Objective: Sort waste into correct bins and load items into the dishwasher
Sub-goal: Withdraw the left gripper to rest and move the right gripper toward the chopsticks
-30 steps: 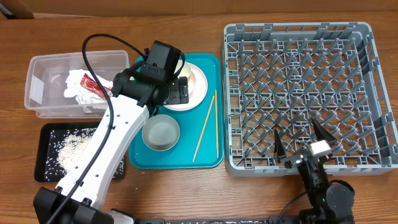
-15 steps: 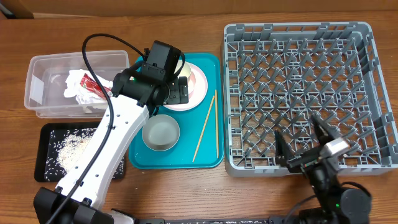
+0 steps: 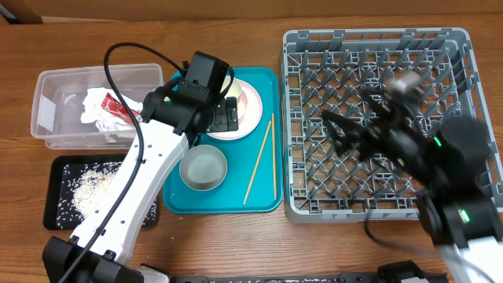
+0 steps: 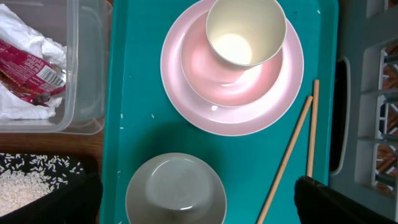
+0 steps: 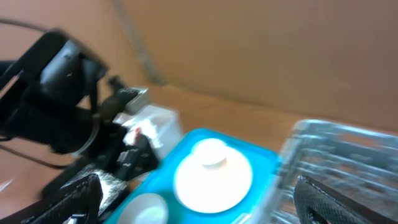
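Observation:
The pale pink plate point(image 4: 273, 109) lies on the teal tray, with the small pink bowl point(image 4: 205, 68) and the cream cup point(image 4: 245, 31) stacked on it. The grey-green bowl point(image 4: 175, 190) and two chopsticks point(image 4: 289, 155) lie on the same tray. My left gripper point(image 4: 199, 199) is open and empty above the bowl; in the overhead view it point(image 3: 228, 114) hovers by the plate point(image 3: 250, 102). The napkin point(image 3: 98, 106) and red packet point(image 3: 122, 114) lie in the clear tub point(image 3: 55, 79). Rice point(image 3: 90, 185) lies in the black tray point(image 3: 59, 169). My right gripper point(image 3: 346, 134), blurred, is open above the dish rack point(image 3: 377, 47).
The teal tray point(image 3: 267, 200) sits between the bins and the rack. The left arm stretches from the front left edge across the black tray. The right wrist view is blurred; it shows the plate point(image 5: 211, 174), the left arm and the rack's edge.
My right arm has swung up from the table's front edge and out over the dish rack, toward the left. The left arm and the dishes have not moved.

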Robot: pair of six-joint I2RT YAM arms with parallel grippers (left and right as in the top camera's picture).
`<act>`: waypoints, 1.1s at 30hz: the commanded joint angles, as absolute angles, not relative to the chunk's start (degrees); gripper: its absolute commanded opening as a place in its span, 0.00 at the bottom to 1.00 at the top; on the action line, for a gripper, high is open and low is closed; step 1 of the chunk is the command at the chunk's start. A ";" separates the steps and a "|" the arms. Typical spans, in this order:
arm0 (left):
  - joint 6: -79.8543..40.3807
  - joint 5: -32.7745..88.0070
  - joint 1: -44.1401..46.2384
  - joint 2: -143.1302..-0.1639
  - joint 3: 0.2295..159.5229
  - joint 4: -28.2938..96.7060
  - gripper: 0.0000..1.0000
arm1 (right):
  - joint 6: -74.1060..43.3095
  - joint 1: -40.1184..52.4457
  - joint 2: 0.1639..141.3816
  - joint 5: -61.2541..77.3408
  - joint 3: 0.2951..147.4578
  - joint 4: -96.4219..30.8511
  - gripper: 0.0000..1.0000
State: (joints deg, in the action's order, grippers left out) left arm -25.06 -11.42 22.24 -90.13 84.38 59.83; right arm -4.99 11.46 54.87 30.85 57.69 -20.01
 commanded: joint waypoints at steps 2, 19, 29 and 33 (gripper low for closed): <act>-24.21 -12.45 22.13 -90.32 85.56 59.79 1.00 | -8.82 19.94 67.00 39.11 58.89 -15.88 1.00; -24.73 -11.92 22.13 -90.32 85.56 58.72 1.00 | -11.29 26.65 81.67 40.16 58.87 -12.84 1.00; -31.20 -13.08 16.71 -90.19 89.82 57.12 1.00 | -27.27 29.08 81.80 24.40 58.85 -20.58 0.37; -34.33 -11.86 8.64 -90.19 93.76 60.25 1.00 | -32.91 36.07 81.80 7.46 58.85 -22.39 0.34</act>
